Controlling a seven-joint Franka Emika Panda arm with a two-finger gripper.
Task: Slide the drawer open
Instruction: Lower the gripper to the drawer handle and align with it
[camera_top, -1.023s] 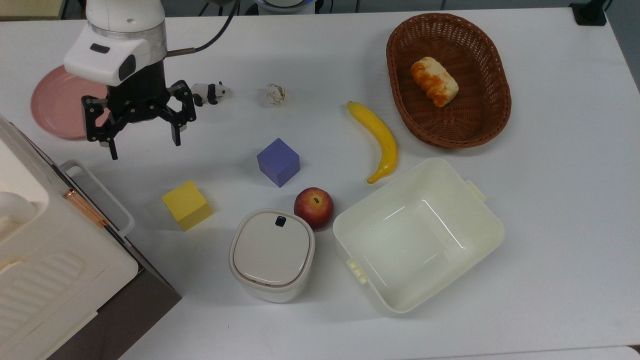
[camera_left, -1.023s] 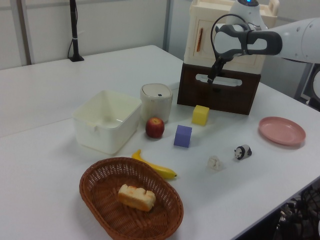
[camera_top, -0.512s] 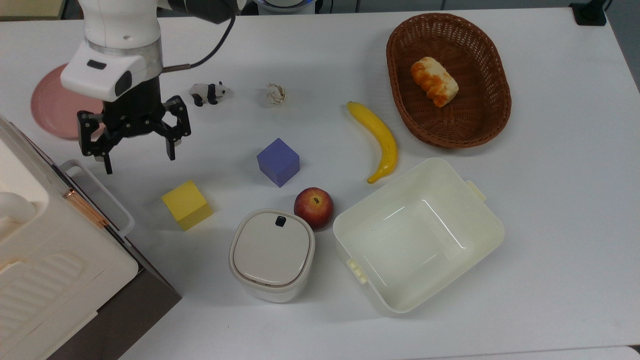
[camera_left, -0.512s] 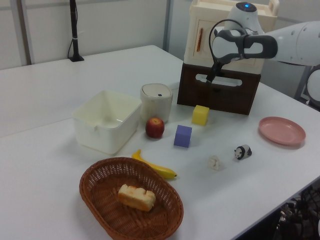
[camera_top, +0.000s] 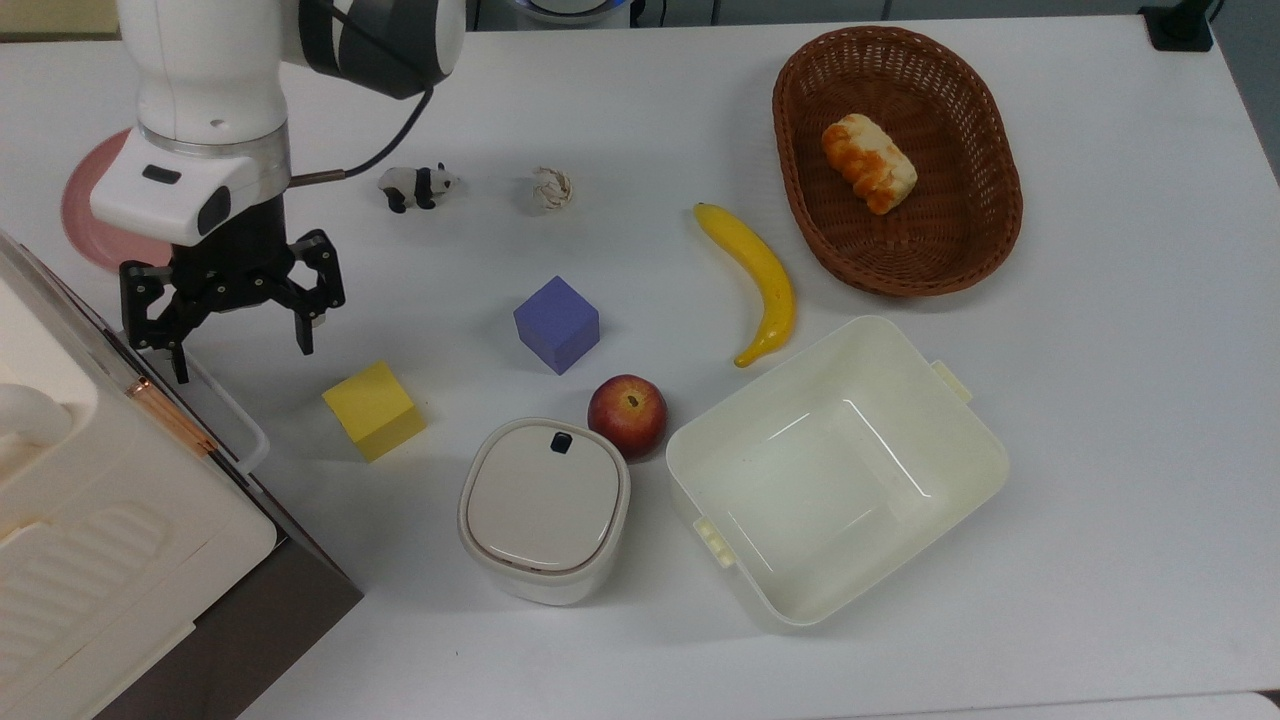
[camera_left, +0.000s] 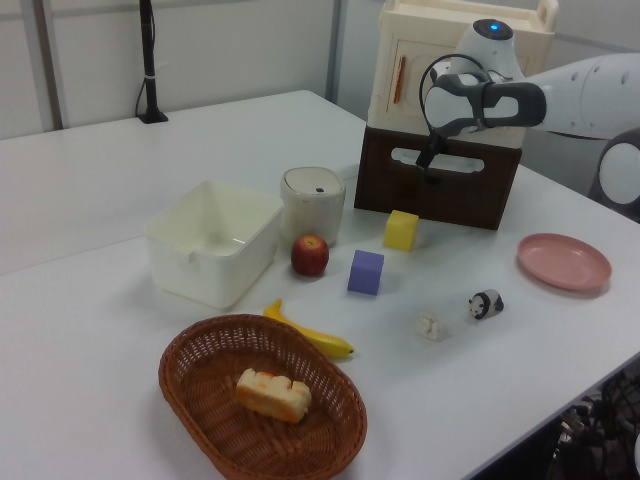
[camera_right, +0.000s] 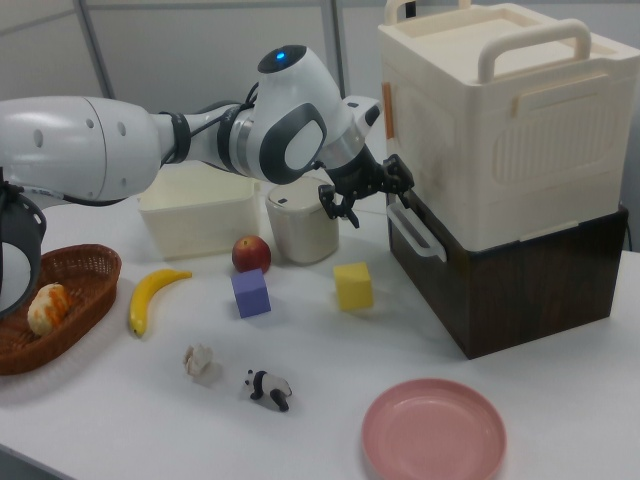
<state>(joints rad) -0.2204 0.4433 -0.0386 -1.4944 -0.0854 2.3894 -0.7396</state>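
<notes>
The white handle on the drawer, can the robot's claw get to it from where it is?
Probably yes. The gripper hangs open right beside the white loop handle on the drawer, and nothing sits between them. The yellow cube stands off to the side.

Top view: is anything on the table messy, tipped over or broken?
Nothing stands out. The banana lies whole on the table, the bread roll sits inside the wicker basket, the toy panda stands on its feet, and the cream tub is upright and empty. Nothing looks spilled.

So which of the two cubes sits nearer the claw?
The yellow cube, just below the claw in the top view; the purple cube sits farther right.
</notes>
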